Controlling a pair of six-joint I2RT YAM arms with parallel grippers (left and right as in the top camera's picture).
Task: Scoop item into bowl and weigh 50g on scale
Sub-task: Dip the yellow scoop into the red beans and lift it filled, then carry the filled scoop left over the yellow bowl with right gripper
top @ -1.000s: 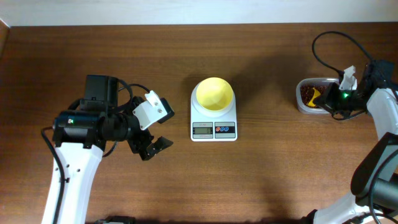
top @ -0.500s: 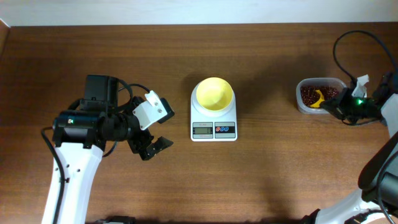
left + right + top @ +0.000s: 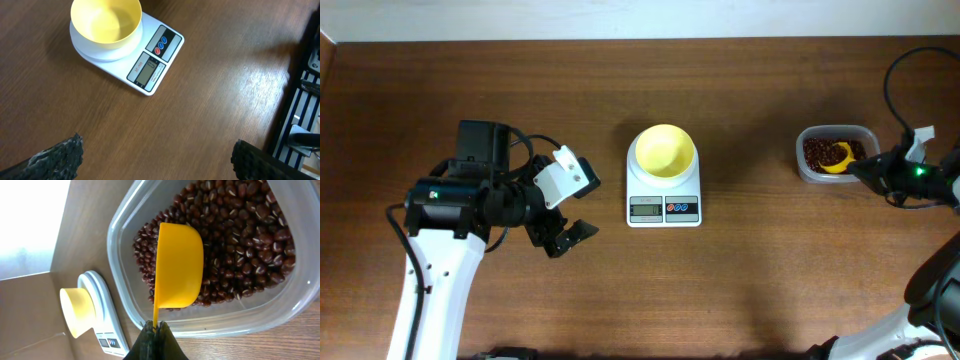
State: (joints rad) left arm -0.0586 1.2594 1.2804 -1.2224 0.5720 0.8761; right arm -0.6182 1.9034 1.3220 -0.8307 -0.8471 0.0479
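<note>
Meanwhile, near the counter's right edge, the right gripper [image 3: 156, 327] clamps the yellow scoop [image 3: 177, 265] over red beans [image 3: 250, 240] in the clear tub [image 3: 125, 280]. The yellow bowl [image 3: 665, 150] sits on the scale [image 3: 664, 208] mid-counter. The left gripper [image 3: 570, 238] has its jaws apart.

- Scale [image 3: 145, 60]: white, rounded-square, lying at an angle on the brown wooden table [image 3: 210, 105].
- Bowl [image 3: 106, 22]: pale yellow, sitting on the scale's platform.
- Display [image 3: 146, 73]: grey, sitting on the scale's front panel, with red and blue buttons [image 3: 163, 42] lying just beside it.
- Left gripper [image 3: 155, 160]: hanging to the left of the scale, its dark fingers [image 3: 57, 156] standing wide apart.
- Dark slatted frame [image 3: 305, 90]: standing at the table's near edge, in front of the scale.
</note>
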